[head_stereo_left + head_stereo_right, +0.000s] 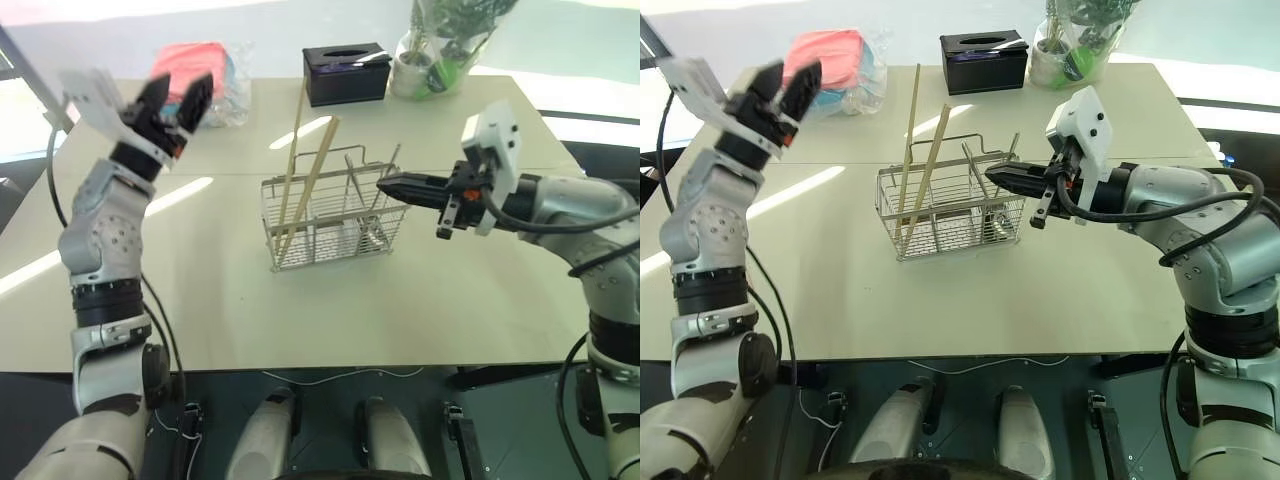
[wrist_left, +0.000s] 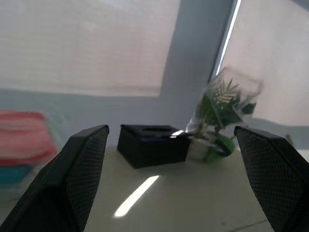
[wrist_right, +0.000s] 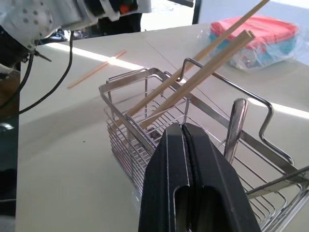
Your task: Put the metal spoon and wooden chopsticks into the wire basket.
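the left gripper [image 1: 182, 99] is raised with fingers spread and empty, well apart from the wire basket [image 1: 335, 215]. the right gripper [image 1: 388, 186] is clenched, empty, at the basket's rim. the wooden chopsticks [image 1: 298, 170] and the metal spoon [image 3: 233, 126] stand inside the basket.

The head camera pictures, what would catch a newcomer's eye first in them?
Most striking is the wire basket in the middle of the pale table, with two wooden chopsticks leaning tall out of its left compartment and the metal spoon standing in its right part. The right gripper hovers shut at the basket's right end. The left gripper is raised high on the left, jaws apart and empty.
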Controlling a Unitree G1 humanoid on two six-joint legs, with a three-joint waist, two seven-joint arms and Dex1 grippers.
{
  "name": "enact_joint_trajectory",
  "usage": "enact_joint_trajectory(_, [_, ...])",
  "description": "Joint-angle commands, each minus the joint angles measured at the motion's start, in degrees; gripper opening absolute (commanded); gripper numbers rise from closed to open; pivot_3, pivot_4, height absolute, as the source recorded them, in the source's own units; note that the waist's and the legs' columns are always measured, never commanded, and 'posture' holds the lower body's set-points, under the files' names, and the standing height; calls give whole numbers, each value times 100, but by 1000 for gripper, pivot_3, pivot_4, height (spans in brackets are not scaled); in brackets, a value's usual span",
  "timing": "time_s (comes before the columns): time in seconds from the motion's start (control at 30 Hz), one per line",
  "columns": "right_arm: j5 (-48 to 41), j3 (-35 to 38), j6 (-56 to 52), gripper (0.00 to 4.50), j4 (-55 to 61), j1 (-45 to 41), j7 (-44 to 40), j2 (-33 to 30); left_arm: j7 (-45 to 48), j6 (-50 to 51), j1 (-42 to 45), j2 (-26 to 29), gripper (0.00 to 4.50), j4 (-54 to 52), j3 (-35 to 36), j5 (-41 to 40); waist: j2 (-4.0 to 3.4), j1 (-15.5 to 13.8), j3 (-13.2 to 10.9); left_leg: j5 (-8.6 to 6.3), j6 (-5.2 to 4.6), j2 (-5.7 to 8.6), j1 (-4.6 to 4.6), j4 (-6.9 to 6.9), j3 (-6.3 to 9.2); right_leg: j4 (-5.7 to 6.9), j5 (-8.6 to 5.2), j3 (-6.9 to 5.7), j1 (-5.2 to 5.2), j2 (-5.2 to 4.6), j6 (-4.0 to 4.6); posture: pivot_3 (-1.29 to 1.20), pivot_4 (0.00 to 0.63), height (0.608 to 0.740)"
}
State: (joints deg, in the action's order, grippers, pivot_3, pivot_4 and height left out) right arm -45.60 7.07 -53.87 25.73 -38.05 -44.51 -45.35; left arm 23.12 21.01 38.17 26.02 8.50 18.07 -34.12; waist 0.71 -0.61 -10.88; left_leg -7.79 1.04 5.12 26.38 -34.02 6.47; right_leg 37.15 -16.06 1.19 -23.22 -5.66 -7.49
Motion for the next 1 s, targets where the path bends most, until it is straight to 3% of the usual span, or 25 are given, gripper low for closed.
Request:
enact_joint_trajectory(0.03, [-822,498,-410,0,353,-328,-2,-191,-338,191,-321,105,2625,-492,-76,333,0,-4,0,0,0,-1,1,0,0,0,0,1,-2,-1,1,0,150,740])
enact_joint_trajectory(0.2, [-1498,551,-810,0,555,-355,-146,-573,-939,724,-733,190,25,-758,-250,866,0,-8,0,-3,2,-2,2,2,3,-4,-1,1,-3,-10,8,0,150,740])
enact_joint_trajectory(0.27, [-1677,538,-911,0,633,-324,-254,-775,-1265,1095,-840,251,25,-794,-348,1166,0,-8,0,-3,1,-2,2,6,-1,-4,-2,2,-6,-17,10,0,150,740])
enact_joint_trajectory(0.43, [-1833,430,-942,0,839,-188,-605,-1287,-2582,3103,-967,380,25,-900,-489,2053,0,-6,0,-4,1,-2,4,8,-2,-4,-2,3,-11,-18,8,0,150,740])
enact_joint_trajectory(0.67, [-1679,207,-747,0,984,-45,-868,-1535,-3175,3829,-1406,251,25,-1429,165,2376,1,-7,0,-12,14,-3,7,10,-4,-4,-3,4,-17,-20,11,0,150,740])
enact_joint_trajectory(0.87, [-1418,21,-527,0,880,-31,-1062,-1548,-3416,3874,-1701,204,25,-1554,532,2662,1,-20,0,-13,15,-3,8,10,-6,-5,-11,4,-17,-22,25,0,150,740])
enact_joint_trajectory(0.97, [-1305,-30,-446,0,818,-33,-1164,-1543,-3333,3870,-1754,132,877,-1654,662,2617,3,-31,1,-13,15,0,9,9,-6,-8,-11,3,-15,-25,26,0,150,740])
enact_joint_trajectory(1.0, [-1272,-43,-420,0,796,-32,-1194,-1541,-3334,3862,-1764,113,1419,-1681,677,2638,3,-29,1,-13,15,0,9,9,-6,-10,-11,3,-14,-26,26,0,150,740])
